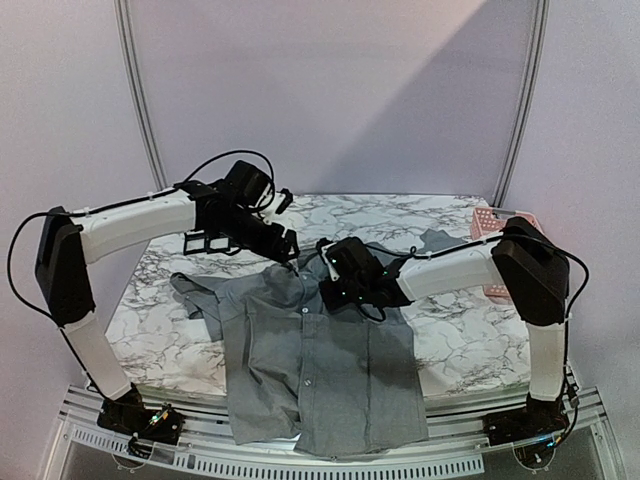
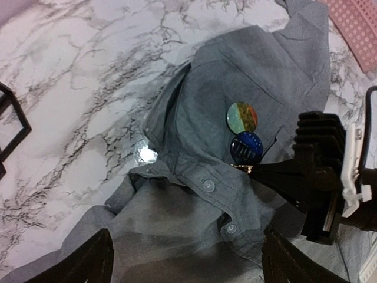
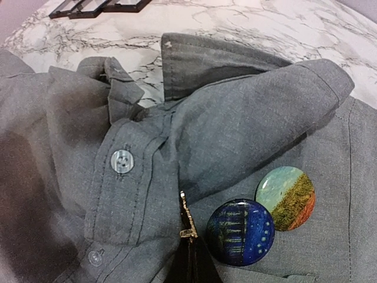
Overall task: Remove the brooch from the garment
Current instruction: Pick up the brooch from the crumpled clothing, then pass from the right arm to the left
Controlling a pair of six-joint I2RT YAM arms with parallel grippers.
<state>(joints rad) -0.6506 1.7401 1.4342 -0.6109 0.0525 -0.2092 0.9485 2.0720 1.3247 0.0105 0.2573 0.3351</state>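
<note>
Your R gripper has its jaws closed to a single black point, w/ a thin gold-coloured metal bit sticking up from the tip. You can't tell whether that bit belongs to a pin or to the finger. The tip sits on the garment at the edge of the buttoned front, just below the collar and down-right of the top button. The blue brooch lies just to the right of the tip in the R wrist view, v. close, but actual contact can't be made out. The green-and-orange brooch is up and right of the blue one, rims touching, so it's the farther of the two from your tip. Both are pinned flat on the chest under the collar flap. In the top view the R gripper body hides them. Your L gripper is open, fingers spread wide. It hangs over the collar area w/ the button strip between them, and neither finger is seen touching cloth. The garment lies front-up on the marble table, collar toward the far side, hem hanging over the near edge, one sleeve bunched out to the left. A black frame sits far-left of the collar, and a pink basket is well apart at far right.
</note>
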